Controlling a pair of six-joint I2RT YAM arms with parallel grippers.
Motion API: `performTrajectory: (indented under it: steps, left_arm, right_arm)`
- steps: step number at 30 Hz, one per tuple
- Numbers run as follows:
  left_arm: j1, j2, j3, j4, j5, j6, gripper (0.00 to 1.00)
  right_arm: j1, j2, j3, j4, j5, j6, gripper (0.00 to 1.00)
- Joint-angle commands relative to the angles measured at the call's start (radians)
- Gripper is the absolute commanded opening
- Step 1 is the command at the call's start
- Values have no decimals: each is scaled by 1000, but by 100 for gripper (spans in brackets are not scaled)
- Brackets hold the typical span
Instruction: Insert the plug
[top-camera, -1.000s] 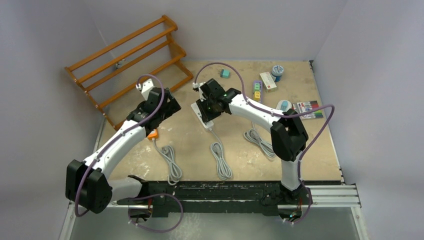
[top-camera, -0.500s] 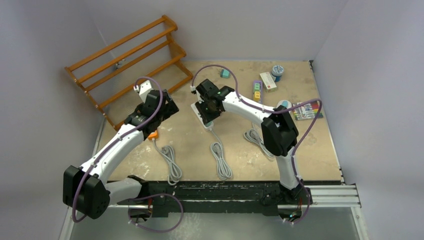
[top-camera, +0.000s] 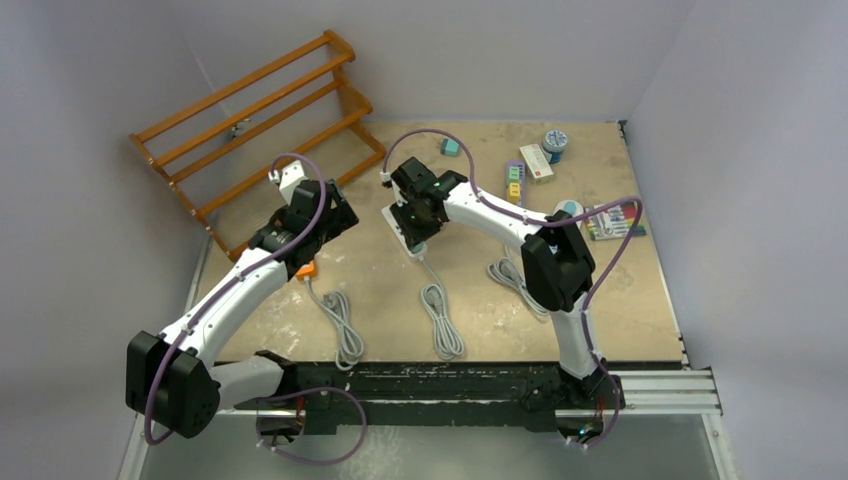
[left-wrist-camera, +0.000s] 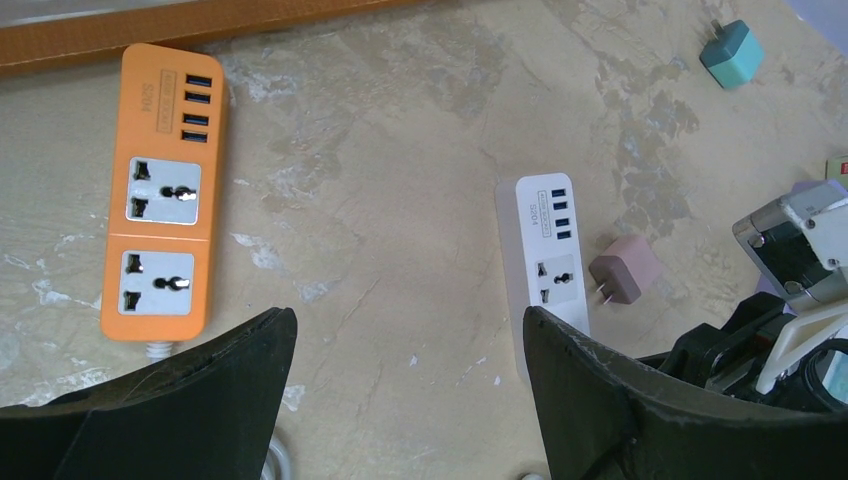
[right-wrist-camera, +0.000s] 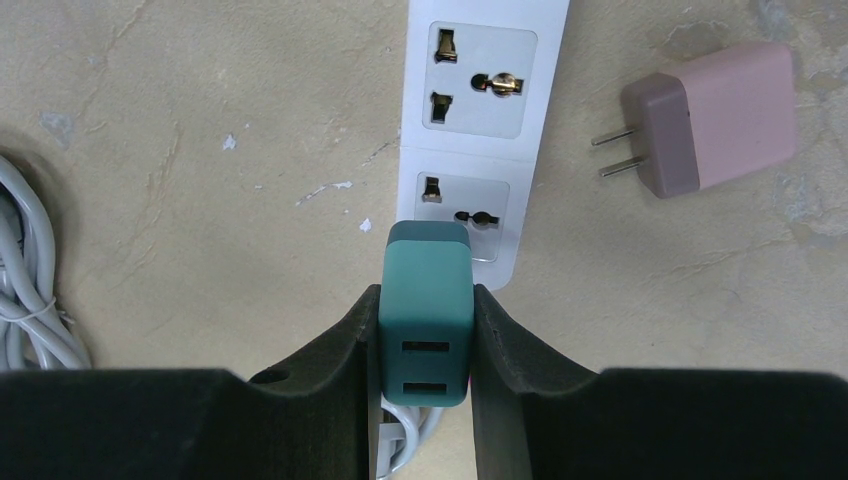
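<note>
Plug (right-wrist-camera: 424, 315), teal: pinched in right gripper (right-wrist-camera: 425, 300), over the near end of the white strip (right-wrist-camera: 470, 150), its sockets showing bare. Not yet inserted, I judge; aligning and pressing in left to do. Left gripper (left-wrist-camera: 408, 318): spread, empty.

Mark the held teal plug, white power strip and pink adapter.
teal plug (right-wrist-camera: 425, 320), right wrist view, top face
white power strip (right-wrist-camera: 466, 153), right wrist view, body between sockets
pink adapter (right-wrist-camera: 715, 120), right wrist view, flat side

Table (left-wrist-camera: 400, 150) bears orange strip (left-wrist-camera: 160, 190), white strip (left-wrist-camera: 548, 250), pink plug (left-wrist-camera: 627, 276).
</note>
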Motion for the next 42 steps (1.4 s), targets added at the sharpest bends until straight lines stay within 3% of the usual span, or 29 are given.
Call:
performTrajectory:
  steps: [1,32,42]
  left_arm:
    - [7,-17,-4,29,5,10,82]
    - [12,-9,-12,42,47,4,82]
    - [11,-12,-15,47,66,0,82]
  right_arm:
    - [-1,20,52,-15,10,-4,0]
    - [-1,65,70,-24,19,16,0]
    - [6,144,58,-153,194,10,0]
